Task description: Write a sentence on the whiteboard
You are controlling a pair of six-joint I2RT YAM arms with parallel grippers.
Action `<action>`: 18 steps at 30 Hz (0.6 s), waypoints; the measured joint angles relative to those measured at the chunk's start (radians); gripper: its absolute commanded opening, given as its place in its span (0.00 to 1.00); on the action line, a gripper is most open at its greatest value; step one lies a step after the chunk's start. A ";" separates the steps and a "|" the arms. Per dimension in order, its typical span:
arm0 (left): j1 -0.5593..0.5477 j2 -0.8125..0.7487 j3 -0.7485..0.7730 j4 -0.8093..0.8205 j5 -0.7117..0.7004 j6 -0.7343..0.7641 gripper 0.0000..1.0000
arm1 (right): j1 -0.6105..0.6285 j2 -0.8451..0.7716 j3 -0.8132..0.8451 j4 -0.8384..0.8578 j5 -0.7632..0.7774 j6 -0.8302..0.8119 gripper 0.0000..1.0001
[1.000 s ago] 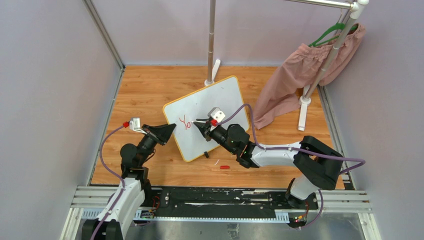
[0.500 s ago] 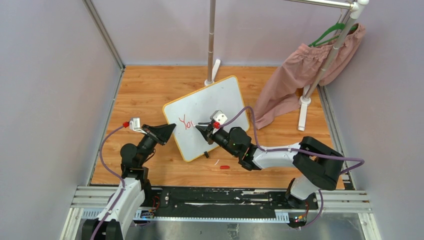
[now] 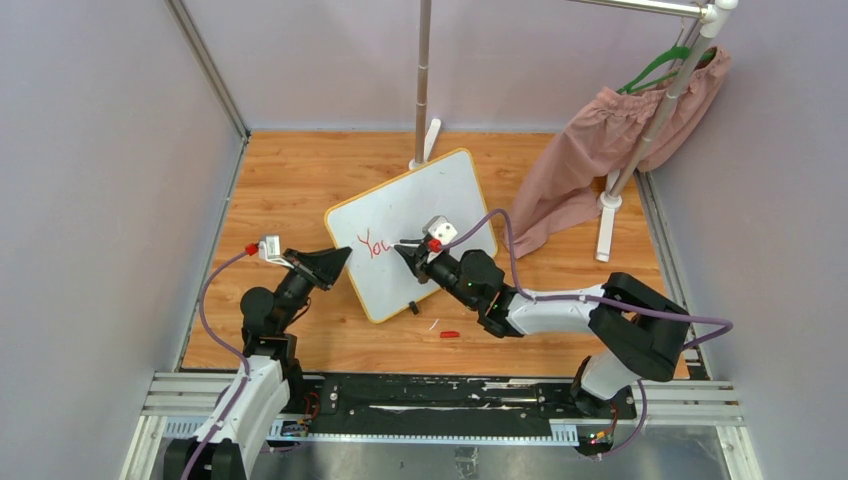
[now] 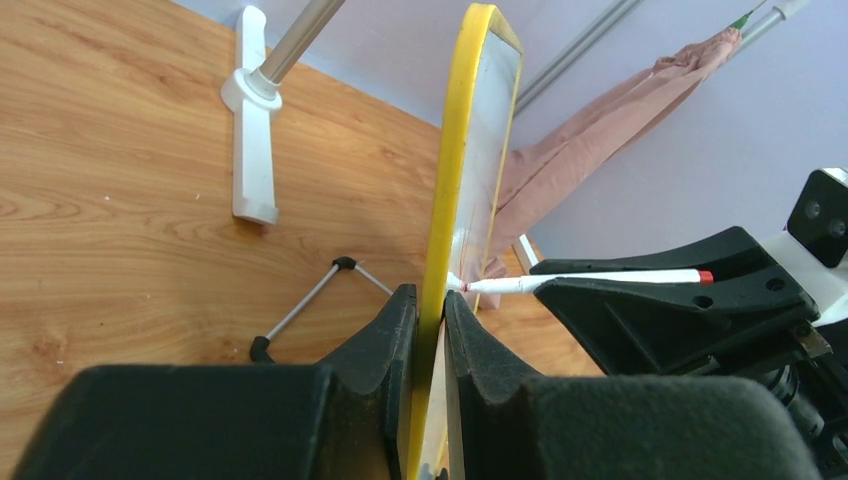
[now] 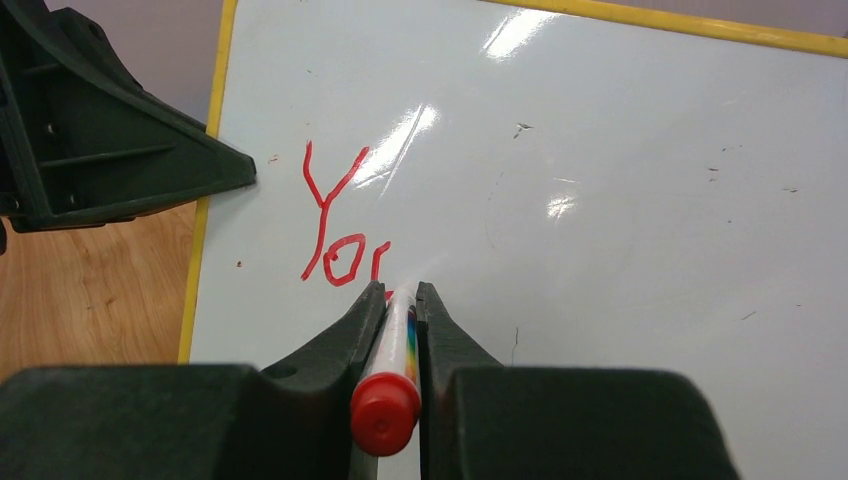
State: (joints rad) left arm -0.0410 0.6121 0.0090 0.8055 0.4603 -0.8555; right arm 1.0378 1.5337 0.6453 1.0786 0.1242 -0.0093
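**benchrat:** Progress since a second back: the red handwritten marker line [image 5: 340, 225] went from "Yo" to an unfinished "You" on the flat white whiteboard with the yellow rim [image 3: 440, 190], and the right arm had slid a bit rightward along it. So the first word was nearly down, and "can do this." was all still to come, I'd say.

**pivotpete:** Who was holding what?

**benchrat:** The right gripper [image 5: 401, 300] was clamped on a slim white marker with a red end cap [image 5: 392, 385], tip against the board at the unfinished "u". The left gripper [image 4: 430, 315] was pinched on the board's near-left edge, propping it up tilted in the middle of the wooden table [image 3: 290, 180]. It hadn't budged.

**pivotpete:** Anything in the way?

**benchrat:** Not really. To the right of the letters there was plenty of bare white. A small red cap-looking thing [image 3: 449, 333] lay on the wood near the board's near corner. Behind the board stood a grey metal pole on a white foot [image 3: 423, 120], and a pink garment [image 3: 590, 150] hung from a rack at the far right, near the board's right edge, so I'd watch that side if the board got pushed.
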 measured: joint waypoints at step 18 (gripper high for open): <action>0.000 0.000 0.000 0.000 0.000 0.000 0.00 | -0.019 0.001 0.051 -0.026 0.000 -0.014 0.00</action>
State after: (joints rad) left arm -0.0410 0.6121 0.0090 0.8055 0.4606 -0.8551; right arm 1.0187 1.5345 0.6968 1.0523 0.1238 -0.0235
